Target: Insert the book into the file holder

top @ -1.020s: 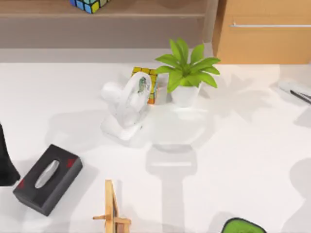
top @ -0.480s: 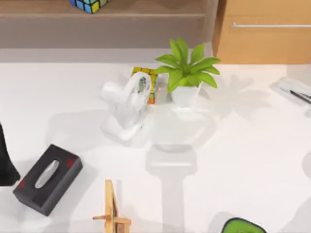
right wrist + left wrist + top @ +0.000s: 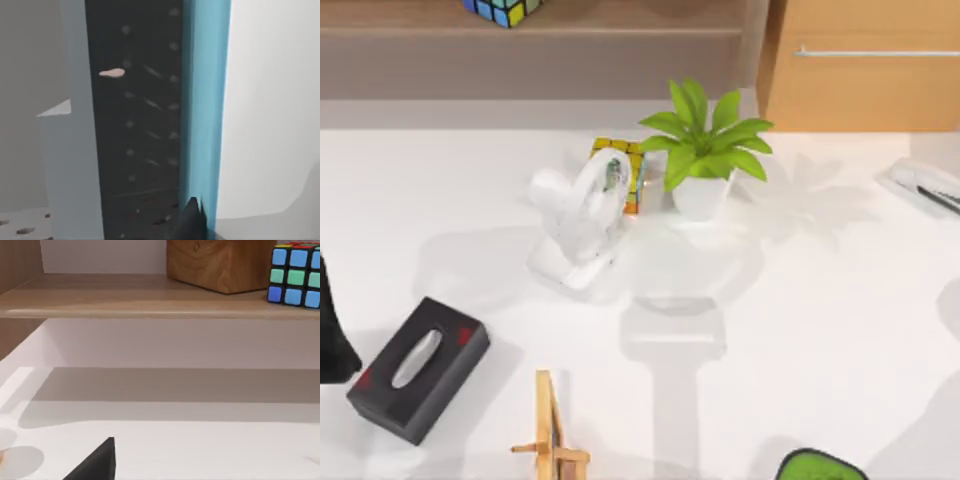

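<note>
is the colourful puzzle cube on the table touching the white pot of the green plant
Apart. The top view shows the colourful puzzle cube standing left of the white pot of the green plant, with a strip of bare white table plainly between them.

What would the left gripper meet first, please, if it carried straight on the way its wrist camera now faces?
Probably the back wall under the wooden shelf; the white table ahead looks free, though depth is unclear.

Tissue box [image 3: 417, 368] front-left on surface [image 3: 820, 300]; potted plant [image 3: 704, 150] at back, cube [image 3: 623, 172] just left of it; wooden stand [image 3: 551, 430] at front edge.
</note>
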You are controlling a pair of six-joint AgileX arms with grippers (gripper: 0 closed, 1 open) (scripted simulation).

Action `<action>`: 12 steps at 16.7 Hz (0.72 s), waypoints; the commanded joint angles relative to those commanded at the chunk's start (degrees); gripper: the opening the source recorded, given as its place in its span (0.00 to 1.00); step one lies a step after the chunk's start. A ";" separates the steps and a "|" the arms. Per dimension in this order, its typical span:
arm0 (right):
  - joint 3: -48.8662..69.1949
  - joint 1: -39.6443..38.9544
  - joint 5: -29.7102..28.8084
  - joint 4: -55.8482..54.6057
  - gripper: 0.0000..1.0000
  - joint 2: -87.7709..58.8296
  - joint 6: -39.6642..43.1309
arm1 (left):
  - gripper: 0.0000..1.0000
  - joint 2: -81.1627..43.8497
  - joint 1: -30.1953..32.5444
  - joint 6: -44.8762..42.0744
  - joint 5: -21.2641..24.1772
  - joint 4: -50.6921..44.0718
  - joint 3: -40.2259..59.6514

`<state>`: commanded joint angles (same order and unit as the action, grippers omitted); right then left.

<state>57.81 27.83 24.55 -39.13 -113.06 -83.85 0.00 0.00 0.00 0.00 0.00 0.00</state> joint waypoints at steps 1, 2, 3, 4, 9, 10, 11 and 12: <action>0.10 -0.02 -0.05 0.04 0.00 -0.15 -0.01 | 1.00 0.00 0.00 0.00 0.00 0.00 0.00; 0.10 -0.02 -0.05 0.04 0.00 -0.15 -0.01 | 1.00 0.00 0.00 0.00 0.00 0.00 0.00; 0.10 -0.02 -0.05 0.04 0.00 -0.15 -0.01 | 1.00 0.00 0.00 0.00 0.00 0.00 0.00; 0.10 -0.02 -0.05 0.04 0.00 -0.15 -0.01 | 1.00 0.00 0.00 0.00 0.00 0.00 0.00; 0.10 -0.02 -0.05 0.04 0.38 -0.15 -0.01 | 1.00 0.00 0.00 0.00 0.00 0.00 0.00; 0.10 -0.02 -0.05 0.04 0.45 -0.15 -0.01 | 1.00 0.00 0.00 0.00 0.00 0.00 0.00; 0.10 -0.02 -0.05 0.04 0.53 -0.15 -0.01 | 1.00 0.00 0.00 0.00 0.00 0.00 0.00; 0.10 -0.02 -0.05 0.04 0.60 -0.15 -0.01 | 1.00 0.00 0.00 0.00 0.00 0.00 0.00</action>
<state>57.92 27.81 24.51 -39.09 -113.20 -83.87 0.00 0.00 0.00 0.00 0.00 0.00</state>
